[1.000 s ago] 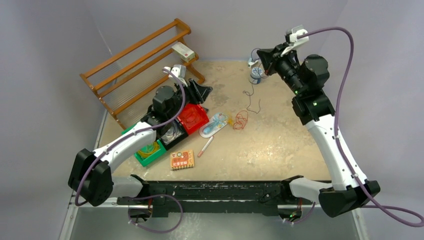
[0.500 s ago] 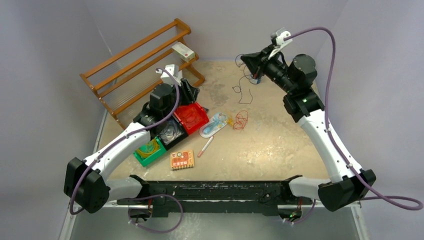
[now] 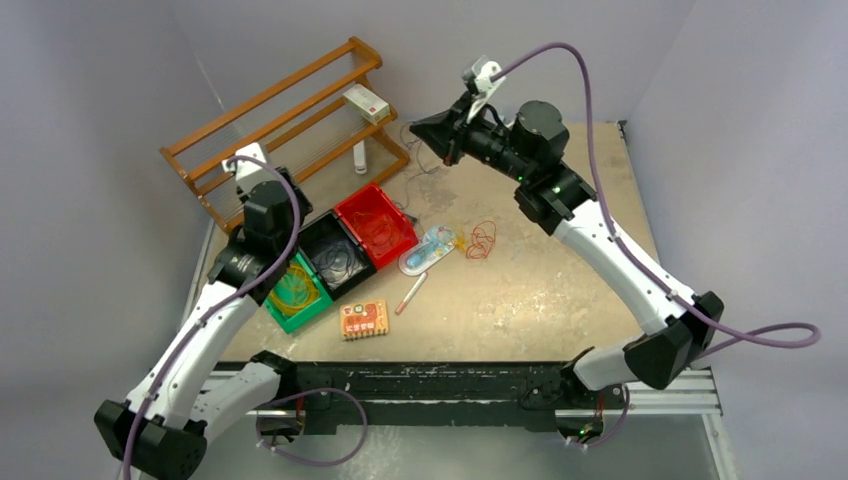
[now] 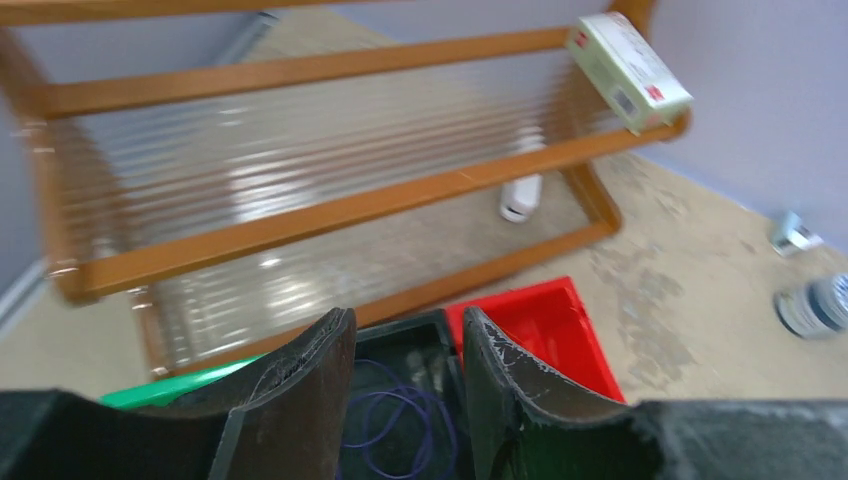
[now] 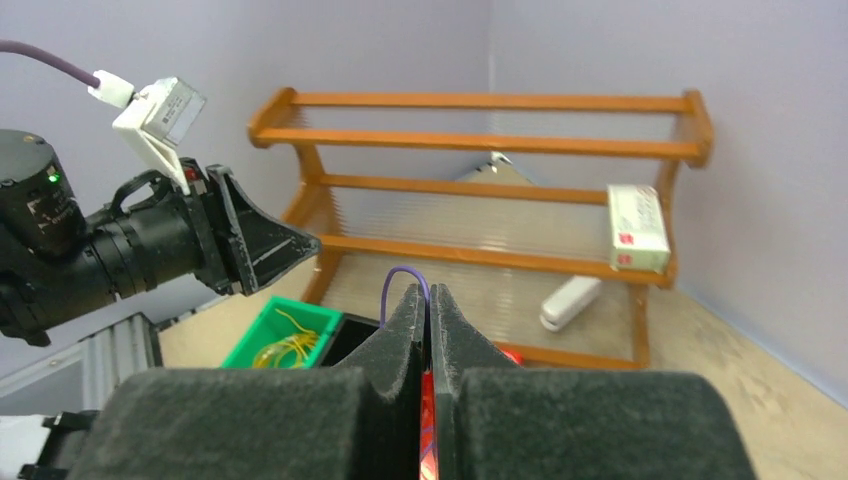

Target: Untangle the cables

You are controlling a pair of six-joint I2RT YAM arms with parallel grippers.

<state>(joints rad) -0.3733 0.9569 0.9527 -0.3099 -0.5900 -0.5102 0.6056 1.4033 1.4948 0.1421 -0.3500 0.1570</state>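
Observation:
My right gripper [image 5: 426,292] [image 3: 420,130] is shut on a thin dark purple cable [image 5: 404,274], held high over the back of the table with its ends dangling [image 3: 428,165]. A red cable [image 3: 481,240] lies in loose loops on the tabletop. A yellow cable [image 5: 283,345] sits in the green bin [image 3: 296,295], and a dark purple cable loop [image 4: 400,430] lies in the black bin [image 3: 335,255]. Raised to the left, my left gripper [image 4: 407,318] [image 5: 290,245] is open and empty above the black bin.
A red bin [image 3: 375,222] adjoins the black one. The wooden rack [image 3: 280,130] holds a white box [image 3: 365,102], with a white stapler-like item [image 3: 360,157] under it. A plastic packet [image 3: 430,248], a pen [image 3: 410,293] and an orange box [image 3: 363,318] lie mid-table. A small can [image 4: 812,305] stands at the back.
The right arm has swung left from the back right corner, carrying the dark cable toward the bins. The left arm has pulled back leftward from the red bin.

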